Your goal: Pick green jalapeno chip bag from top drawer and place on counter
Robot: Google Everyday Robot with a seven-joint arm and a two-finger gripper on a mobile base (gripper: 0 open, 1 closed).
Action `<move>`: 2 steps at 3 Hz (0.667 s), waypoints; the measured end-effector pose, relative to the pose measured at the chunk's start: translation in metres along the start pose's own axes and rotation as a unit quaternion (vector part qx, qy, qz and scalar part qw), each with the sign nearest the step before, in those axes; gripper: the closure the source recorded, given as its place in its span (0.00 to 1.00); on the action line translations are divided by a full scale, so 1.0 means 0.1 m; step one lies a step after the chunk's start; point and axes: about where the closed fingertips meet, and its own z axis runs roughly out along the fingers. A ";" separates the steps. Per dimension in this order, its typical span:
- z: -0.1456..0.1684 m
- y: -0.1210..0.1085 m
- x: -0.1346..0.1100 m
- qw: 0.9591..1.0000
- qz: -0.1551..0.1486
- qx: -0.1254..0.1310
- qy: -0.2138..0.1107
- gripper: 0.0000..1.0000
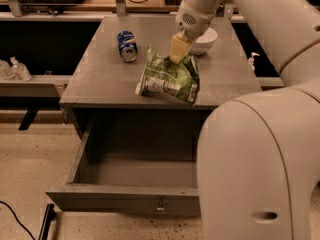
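The green jalapeno chip bag (pixel 169 79) hangs from my gripper (pixel 177 54) over the middle of the counter (pixel 100 79), its lower edge at or just above the surface. The gripper is shut on the bag's top edge, its yellowish fingers (pixel 179 46) pinching the foil. The top drawer (pixel 125 194) is pulled open below the counter and the part I can see is empty. Its front panel shows the small knob (pixel 160 204). My own arm hides the drawer's right part.
A blue soda can (pixel 127 46) lies on its side at the counter's back left. A white bowl (pixel 205 40) stands at the back right, just behind the gripper. The white arm body (pixel 255 164) fills the lower right. A black cable (pixel 15 219) lies on the floor at left.
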 end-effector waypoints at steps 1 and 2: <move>-0.48 -0.16 -0.23 0.997 -0.005 0.067 -0.039 1.00; -0.46 -0.19 -0.29 0.997 -0.008 0.069 -0.045 1.00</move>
